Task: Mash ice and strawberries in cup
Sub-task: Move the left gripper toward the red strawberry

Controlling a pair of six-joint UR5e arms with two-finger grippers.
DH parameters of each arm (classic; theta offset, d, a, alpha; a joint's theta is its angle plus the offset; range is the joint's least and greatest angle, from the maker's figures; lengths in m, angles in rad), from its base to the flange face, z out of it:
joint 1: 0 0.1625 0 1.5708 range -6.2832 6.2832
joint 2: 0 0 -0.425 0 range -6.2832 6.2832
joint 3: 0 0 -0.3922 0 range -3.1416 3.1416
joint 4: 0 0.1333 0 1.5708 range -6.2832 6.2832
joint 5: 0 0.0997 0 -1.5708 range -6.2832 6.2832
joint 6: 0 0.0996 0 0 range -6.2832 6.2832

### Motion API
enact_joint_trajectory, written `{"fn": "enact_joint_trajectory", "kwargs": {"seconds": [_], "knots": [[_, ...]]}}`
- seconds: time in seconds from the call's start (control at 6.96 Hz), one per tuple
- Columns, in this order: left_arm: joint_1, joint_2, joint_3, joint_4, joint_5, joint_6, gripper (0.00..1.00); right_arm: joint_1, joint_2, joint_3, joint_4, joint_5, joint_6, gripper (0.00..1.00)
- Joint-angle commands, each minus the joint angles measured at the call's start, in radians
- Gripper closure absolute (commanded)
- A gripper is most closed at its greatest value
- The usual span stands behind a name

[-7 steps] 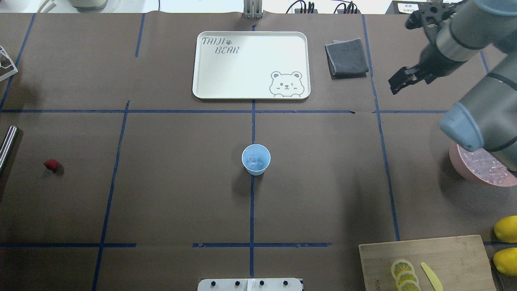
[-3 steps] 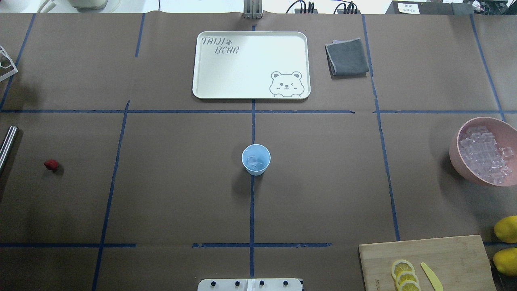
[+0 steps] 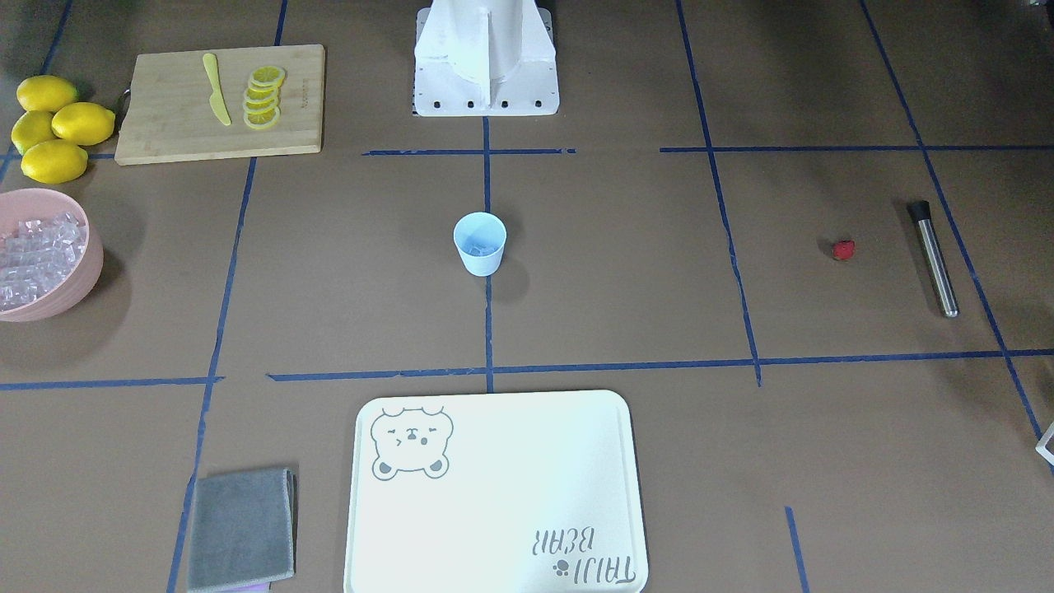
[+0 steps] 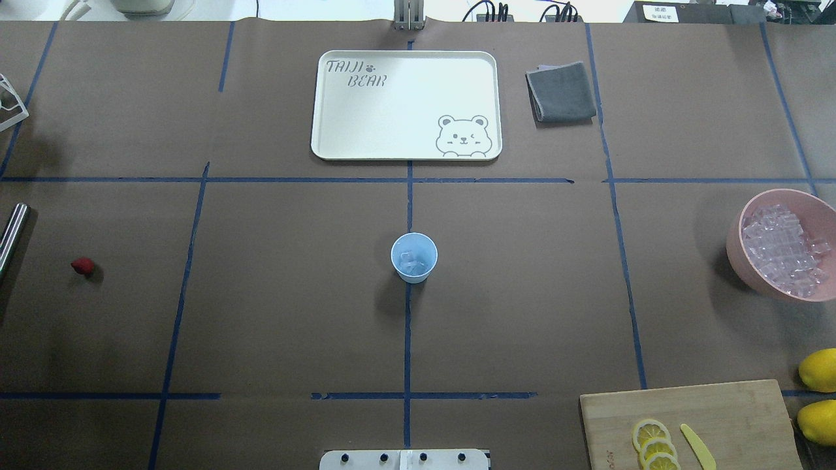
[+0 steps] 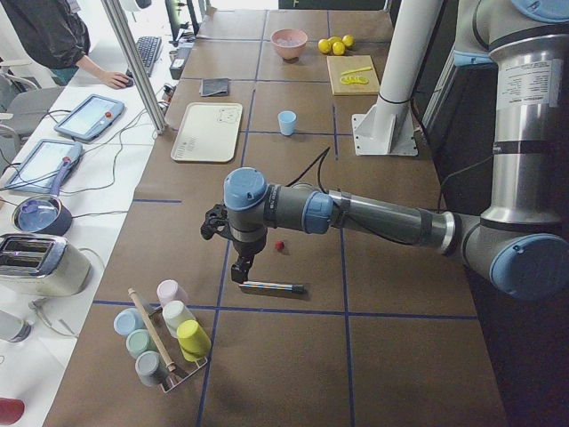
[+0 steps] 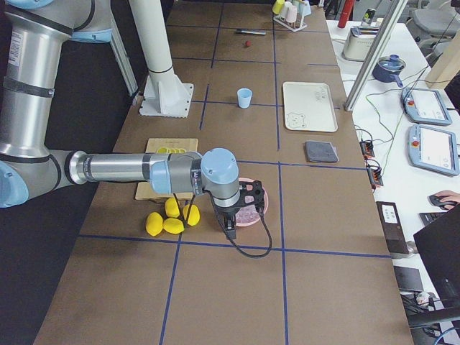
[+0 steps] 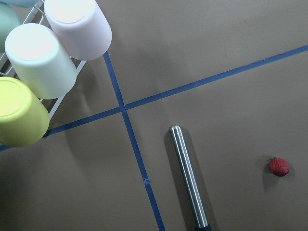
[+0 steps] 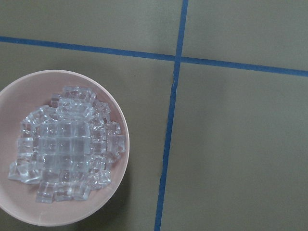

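Hanging near the steel rod, the left gripper showed only side-on; its opening could not be told. Likewise unreadable, the right gripper hung by the pink bowl of ice. The strawberry lay on the bench near the rod, well apart from the cup, which stood mid-bench with a few cubes inside.

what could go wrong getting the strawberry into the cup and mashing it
1. The strawberry is small and lies loose close to the metal rod; a grasp could roll it away or knock the rod.
2. The cup stands free with only a few pieces of ice in it; pressing off-centre might tip or slide it.
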Motion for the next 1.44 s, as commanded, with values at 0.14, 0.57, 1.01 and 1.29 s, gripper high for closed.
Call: {"fn": "enact_joint_trajectory", "kwargs": {"seconds": [0.14,0.57,1.01,1.29], "knots": [[0.194,0.008,-0.036,-0.184,0.012,-0.393,0.0,0.009,-0.008,-0.004,-0.009,0.007,0.006,0.0],[0.474,0.092,0.009,-0.543,0.182,-0.821,0.0,0.009,-0.008,-0.004,-0.009,0.007,0.011,0.0],[0.599,0.082,0.155,-0.747,0.238,-0.978,0.0,0.009,-0.008,-0.004,-0.009,0.007,0.013,0.0],[0.662,0.074,0.156,-0.747,0.288,-1.038,0.0,0.009,-0.01,-0.004,-0.009,0.007,0.006,0.0]]}}
